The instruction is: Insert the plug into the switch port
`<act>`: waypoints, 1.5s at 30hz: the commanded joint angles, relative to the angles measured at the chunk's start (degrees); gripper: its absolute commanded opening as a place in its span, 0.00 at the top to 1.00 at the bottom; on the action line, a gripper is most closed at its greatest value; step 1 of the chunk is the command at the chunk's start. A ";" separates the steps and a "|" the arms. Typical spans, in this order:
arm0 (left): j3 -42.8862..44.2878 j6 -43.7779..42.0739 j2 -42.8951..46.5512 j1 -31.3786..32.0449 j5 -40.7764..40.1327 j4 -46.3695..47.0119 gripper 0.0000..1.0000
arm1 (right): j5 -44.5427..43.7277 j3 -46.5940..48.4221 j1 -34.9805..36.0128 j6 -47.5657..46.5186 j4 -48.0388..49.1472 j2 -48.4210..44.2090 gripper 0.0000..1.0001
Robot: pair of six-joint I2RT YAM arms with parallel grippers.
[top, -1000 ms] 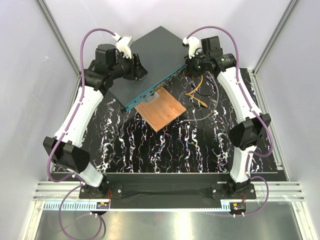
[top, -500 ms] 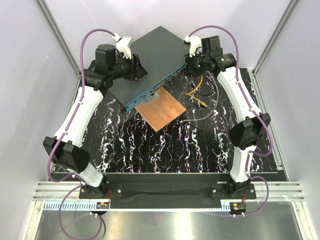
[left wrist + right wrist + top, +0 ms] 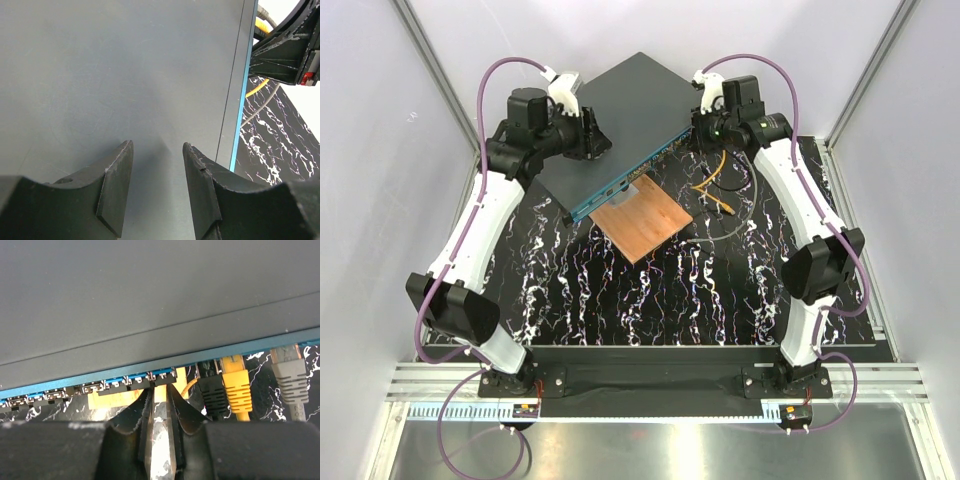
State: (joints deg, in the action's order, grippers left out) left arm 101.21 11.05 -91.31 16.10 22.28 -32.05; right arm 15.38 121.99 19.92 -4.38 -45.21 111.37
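Grey-teal, the switch point(image 3: 625, 115) lies slantwise at the far edge of the counter point(image 3: 620, 300) in the top view, its blue face turned toward the brown board point(image 3: 642, 222). We see the left gripper point(image 3: 592, 135) over its lid and the right gripper point(image 3: 705, 128) at the face's end nearest the far right corner.

From the left wrist, the left gripper point(image 3: 157, 150) stands spread and empty above the bare lid; whether it touches is unclear.

From the right wrist, the right gripper point(image 3: 159, 400) is pinched nearly closed on nothing, just before open sockets. Beside it a black plug point(image 3: 212, 392), a yellow plug point(image 3: 236, 385) and a grey plug point(image 3: 290, 377) sit in ports. We take the yellow one for the task's, without certainty, and judge insertion largely done. Next comes confirming the latch, then backing straight off. How deep each plug sits is hidden.
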 commanded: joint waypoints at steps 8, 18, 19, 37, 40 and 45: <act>0.39 1.17 -0.54 -1.15 2.41 3.23 0.51 | -2.02 0.52 4.25 7.11 23.68 -0.28 0.79; -0.14 0.90 1.13 -2.38 3.64 3.05 0.51 | -0.18 -0.79 5.13 5.62 22.89 -1.50 0.79; 0.04 0.99 1.48 -2.82 3.82 2.96 0.51 | 0.18 -2.01 5.13 5.18 22.36 -2.90 0.79; -7.52 -7.78 21.25 -9.42 17.01 -8.62 0.01 | 8.61 -28.11 -2.59 2.97 8.12 -35.93 0.29; -10.49 -10.43 25.03 -9.51 9.66 -13.56 0.01 | 10.02 -33.56 -6.37 3.85 6.72 -41.47 0.17; -18.75 -13.94 35.74 -9.59 0.32 -15.49 0.01 | 11.60 -43.83 -10.69 4.03 4.61 -49.48 0.08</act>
State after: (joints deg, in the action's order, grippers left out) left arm 85.23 1.15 -60.29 6.83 29.47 -44.58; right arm 24.25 83.05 10.87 -1.37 -38.68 64.90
